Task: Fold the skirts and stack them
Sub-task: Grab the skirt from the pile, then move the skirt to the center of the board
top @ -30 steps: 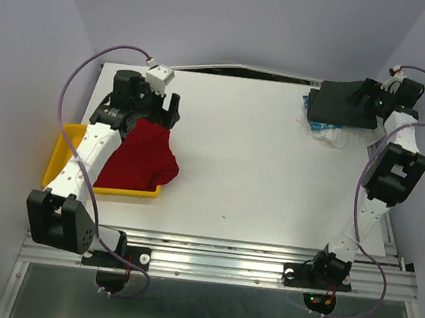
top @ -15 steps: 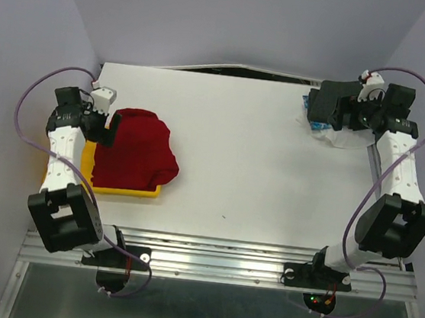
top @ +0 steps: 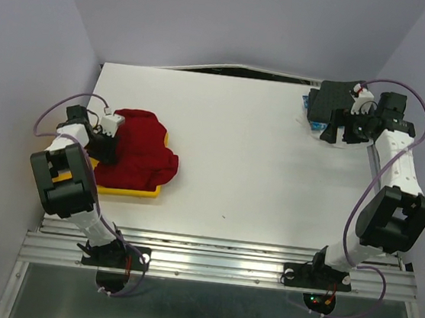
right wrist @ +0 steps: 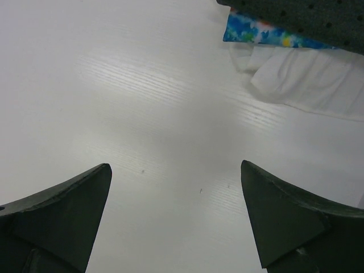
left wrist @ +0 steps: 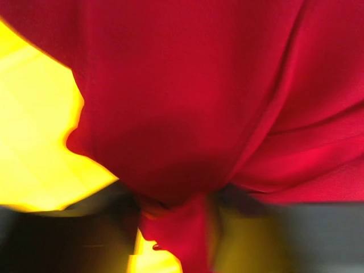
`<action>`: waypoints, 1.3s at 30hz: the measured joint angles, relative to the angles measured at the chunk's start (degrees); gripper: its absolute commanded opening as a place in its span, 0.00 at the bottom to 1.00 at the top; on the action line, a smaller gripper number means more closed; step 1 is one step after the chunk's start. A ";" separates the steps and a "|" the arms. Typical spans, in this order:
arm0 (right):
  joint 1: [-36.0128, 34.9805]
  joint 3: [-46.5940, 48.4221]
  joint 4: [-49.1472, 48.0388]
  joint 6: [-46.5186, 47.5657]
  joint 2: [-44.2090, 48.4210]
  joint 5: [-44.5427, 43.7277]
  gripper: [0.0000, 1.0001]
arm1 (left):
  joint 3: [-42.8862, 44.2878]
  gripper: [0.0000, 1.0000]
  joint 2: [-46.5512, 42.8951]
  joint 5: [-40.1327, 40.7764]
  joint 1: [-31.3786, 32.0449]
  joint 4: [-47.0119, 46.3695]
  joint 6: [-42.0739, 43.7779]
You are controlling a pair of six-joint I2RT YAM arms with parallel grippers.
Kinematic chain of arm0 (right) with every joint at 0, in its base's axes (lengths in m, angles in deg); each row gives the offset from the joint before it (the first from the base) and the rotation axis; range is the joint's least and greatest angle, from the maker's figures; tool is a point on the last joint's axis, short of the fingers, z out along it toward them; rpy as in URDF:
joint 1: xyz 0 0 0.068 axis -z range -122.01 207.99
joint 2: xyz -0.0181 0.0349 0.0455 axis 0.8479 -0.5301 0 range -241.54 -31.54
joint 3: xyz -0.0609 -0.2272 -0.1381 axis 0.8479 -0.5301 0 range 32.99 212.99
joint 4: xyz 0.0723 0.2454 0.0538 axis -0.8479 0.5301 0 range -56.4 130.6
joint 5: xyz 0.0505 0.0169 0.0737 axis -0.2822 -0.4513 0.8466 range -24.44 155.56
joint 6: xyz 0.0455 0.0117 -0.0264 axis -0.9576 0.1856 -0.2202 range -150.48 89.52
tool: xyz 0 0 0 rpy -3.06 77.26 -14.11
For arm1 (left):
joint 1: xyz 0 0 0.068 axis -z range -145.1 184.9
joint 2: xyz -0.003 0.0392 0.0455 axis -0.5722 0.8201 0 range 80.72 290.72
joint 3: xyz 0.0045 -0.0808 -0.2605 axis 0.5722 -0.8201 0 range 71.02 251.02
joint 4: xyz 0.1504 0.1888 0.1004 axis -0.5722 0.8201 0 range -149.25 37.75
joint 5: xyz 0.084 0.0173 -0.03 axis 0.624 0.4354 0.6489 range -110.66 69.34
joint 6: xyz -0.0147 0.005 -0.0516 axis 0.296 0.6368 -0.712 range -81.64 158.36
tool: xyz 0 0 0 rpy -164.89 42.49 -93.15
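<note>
The left claw (top: 107,141) sits at the left edge of the flat white table (top: 251,156). Its two dark fingers look blurry in the left wrist view. A bunch of cloth from the soft deep red skirt (left wrist: 187,102) runs down between them. The folds all pull in toward that spot, so the claw is pinching the red skirt.

Around the claw, the red skirt lies in a loose, crumpled heap. It has big smooth folds and no pattern. Most of it lies on the shallow yellow plastic tray (top: 128,190), which sits on the left side of the table. The far side of the heap hangs over the tray's far rim onto the table. The left arm is bent up tight just beside the tray, and its purple cable (top: 57,110) loops over it.

The right claw (right wrist: 175,168) is open wide. Its two dark pointed fingers stand far apart, and bare table shows between them. It hangs over the far right corner of the table.

Just past this claw is a small pile. The dark grey skirt with tiny dots (top: 330,102) lies flat and folded on top. Under it, an edge of the blue skirt with a bright flower print (right wrist: 256,31) peeks out. A crinkled white cloth edge (right wrist: 301,91) sticks out below that, onto the table. The right claw is near the pile but not touching it.
</note>
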 measured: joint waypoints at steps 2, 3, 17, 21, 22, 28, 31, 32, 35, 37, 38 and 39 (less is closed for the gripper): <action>0.00 0.33 0.68 -0.02 -0.02 0.17 1.00 | 0.04 0.10 -0.44 -1.75 -0.02 0.24 0.37; 0.00 0.37 0.72 -0.04 0.00 0.33 1.00 | 0.13 0.04 -0.92 -2.49 -0.07 0.57 0.31; 0.00 0.57 0.87 -0.57 0.00 3.26 1.00 | 15.41 0.00 -23.08 -0.20 33.38 5.68 -8.31; 0.00 0.57 0.92 -0.35 0.00 3.15 1.00 | 12.72 0.00 -20.00 4.98 49.09 0.66 -14.91; 0.00 0.55 0.98 -0.31 0.00 3.08 1.00 | 10.93 0.00 -18.29 7.43 53.11 -1.29 -16.87; 0.00 0.44 2.40 0.96 0.00 2.95 1.00 | 1.81 0.32 -5.79 15.23 71.25 -9.73 -24.20; 0.00 0.31 4.46 2.47 -0.15 3.30 1.00 | 1.33 0.57 -1.05 16.83 78.49 -12.09 -24.65; 0.00 0.31 5.05 2.82 -0.17 3.45 1.00 | 1.33 0.66 -0.59 16.83 80.11 -12.72 -24.57; 0.00 0.31 8.33 4.63 -0.59 5.66 1.00 | 1.33 0.82 -1.75 16.00 82.51 -14.12 -23.67; -0.09 0.31 9.86 5.60 -0.76 7.61 0.99 | 1.33 0.88 -5.40 15.58 82.40 -14.75 -22.62; -0.39 0.31 10.58 6.14 -0.83 8.59 0.98 | 1.36 0.88 -7.69 15.17 82.01 -14.80 -22.14; -0.52 0.31 11.08 6.67 -0.87 9.31 0.98 | 1.36 0.88 -9.70 14.38 81.46 -14.91 -21.66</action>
